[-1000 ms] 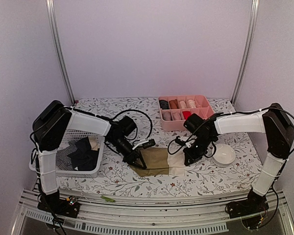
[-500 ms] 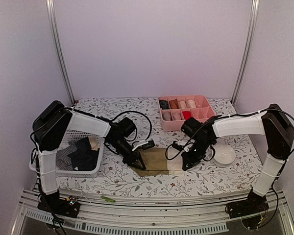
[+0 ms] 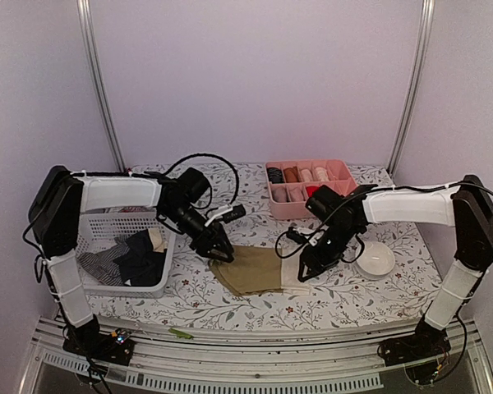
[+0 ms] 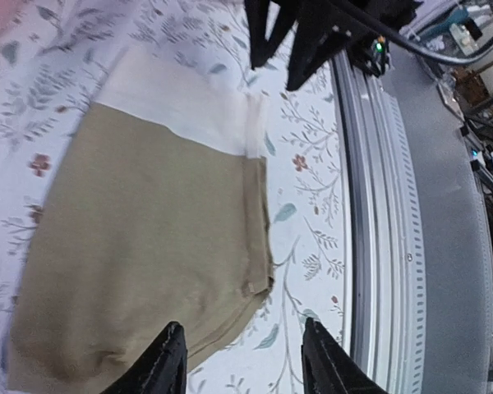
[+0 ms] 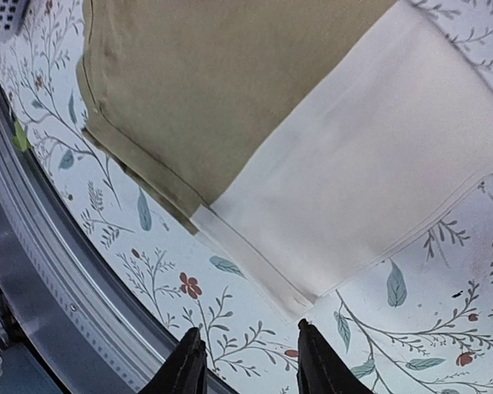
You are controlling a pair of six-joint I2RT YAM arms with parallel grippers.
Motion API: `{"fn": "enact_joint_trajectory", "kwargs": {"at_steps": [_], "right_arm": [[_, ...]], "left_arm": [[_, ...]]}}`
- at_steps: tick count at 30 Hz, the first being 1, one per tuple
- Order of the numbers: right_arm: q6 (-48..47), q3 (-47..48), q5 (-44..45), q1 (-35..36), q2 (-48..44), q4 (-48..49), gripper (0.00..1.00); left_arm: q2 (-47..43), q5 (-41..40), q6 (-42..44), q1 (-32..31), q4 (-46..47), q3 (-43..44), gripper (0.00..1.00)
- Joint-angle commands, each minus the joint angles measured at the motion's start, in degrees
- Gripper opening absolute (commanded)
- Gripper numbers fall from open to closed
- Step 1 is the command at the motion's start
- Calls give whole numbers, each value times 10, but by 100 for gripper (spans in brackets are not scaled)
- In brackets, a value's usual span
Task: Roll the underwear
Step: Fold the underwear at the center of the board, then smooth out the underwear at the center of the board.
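While the olive-tan cloth underwear [image 3: 251, 269] (cream band at one end) lies flat on the floral table [image 3: 230, 310], left end effector [image 3: 219, 253] and right end effector [image 3: 304, 272] hover at its ends, jaws apart.

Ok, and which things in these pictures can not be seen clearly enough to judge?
- Clothes in the basket, top view: a dark heap, too small to count; the left arm overlaps the basket's far side.
- Rolls in the pink tray, top view: too small to identify; the right arm covers part of the near side.
- Tan underwear: cut off by the top edge in the right wrist view, blurred in the left wrist view.
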Motion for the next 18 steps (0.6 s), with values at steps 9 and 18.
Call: {"fn": "enact_joint_trajectory", "kwargs": {"at_steps": [9, 18], "right_arm": [[89, 65, -29, -25, 68, 86, 30], [99, 28, -51, -10, 106, 113, 28]], "left_arm": [[85, -122, -10, 71, -7, 118, 41], [106, -213, 14, 69, -27, 88, 39]]}}
